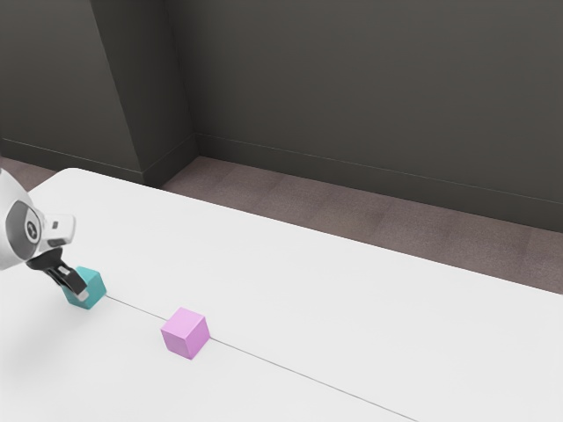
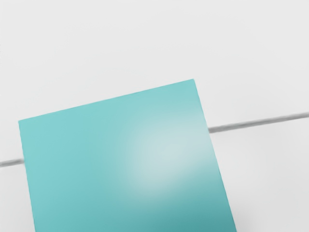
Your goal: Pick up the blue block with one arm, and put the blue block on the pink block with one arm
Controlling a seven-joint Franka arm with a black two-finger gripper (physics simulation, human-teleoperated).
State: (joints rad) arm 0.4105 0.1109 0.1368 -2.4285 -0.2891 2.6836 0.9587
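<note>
Dark grey walls (image 1: 352,79) are closing off the back of the scene, with a brownish floor strip (image 1: 369,215) running along their base. White table (image 1: 352,299) is taking up the foreground. A thin dark seam line (image 1: 281,365) is crossing it from the exterior view's left toward lower right.

Franka arm (image 1: 18,233) is entering at the exterior view's left edge and tilting down. Its black gripper (image 1: 77,292) is sitting right at the blue block (image 1: 91,281), overlapping the block's near face. Whether the pincer is spread or pinching cannot be told.

Blue block (teal in colour) is lying over the seam line, near the table's left end. Pink block (image 1: 185,332) is standing on the same line, apart from the blue one toward the exterior view's right.

Wrist view: blue block (image 2: 125,164) is showing directly under the hand, with the seam line (image 2: 260,122) emerging on both sides of it.
</note>
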